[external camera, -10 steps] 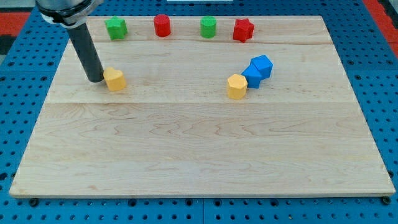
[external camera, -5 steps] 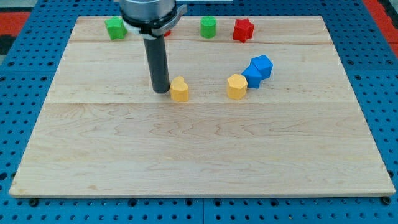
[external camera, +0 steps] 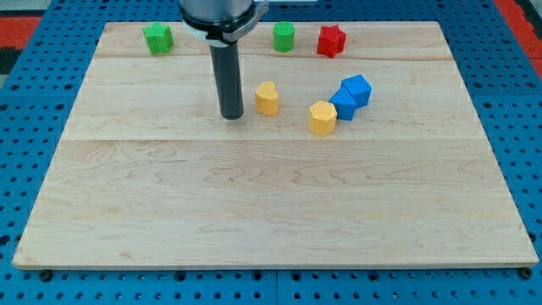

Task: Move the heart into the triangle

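Observation:
The yellow heart block (external camera: 267, 98) lies on the wooden board (external camera: 271, 212), near the middle of its upper half. My tip (external camera: 232, 116) stands just left of the heart, a small gap apart from it. Right of the heart is a yellow hexagon-like block (external camera: 323, 118). It touches a blue block (external camera: 343, 105), and a second blue block (external camera: 357, 88) sits against that one's upper right. I cannot tell which blue block is the triangle.
Along the view's top edge of the board stand a green block (external camera: 157, 37), a green cylinder-like block (external camera: 283, 36) and a red star (external camera: 331, 40). The arm's body hides part of that row.
The yellow heart has slid from the board's left to the right and slightly up, pushed by my tip. The tip followed it rightward and now stands apart from it.

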Tool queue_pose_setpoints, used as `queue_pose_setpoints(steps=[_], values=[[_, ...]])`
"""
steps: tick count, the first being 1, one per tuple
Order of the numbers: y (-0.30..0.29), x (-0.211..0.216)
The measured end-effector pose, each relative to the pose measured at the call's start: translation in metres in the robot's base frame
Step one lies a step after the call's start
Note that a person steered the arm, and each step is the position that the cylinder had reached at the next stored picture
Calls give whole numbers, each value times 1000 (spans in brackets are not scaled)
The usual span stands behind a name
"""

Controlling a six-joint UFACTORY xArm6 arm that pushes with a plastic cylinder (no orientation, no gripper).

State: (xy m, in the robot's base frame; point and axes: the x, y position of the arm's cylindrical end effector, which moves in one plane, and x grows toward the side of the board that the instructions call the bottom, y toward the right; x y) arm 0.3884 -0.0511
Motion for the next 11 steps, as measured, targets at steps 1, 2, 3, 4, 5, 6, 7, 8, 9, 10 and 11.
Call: queue_pose_setpoints(steps=[1, 2, 3, 4, 5, 6, 7, 8, 9, 10, 11], values=[[28, -16], [40, -16], [3, -17], [23, -38], [80, -36], [94, -22], [8, -14], [-106, -4], [-252, -2], [-252, -2], [-250, -59]])
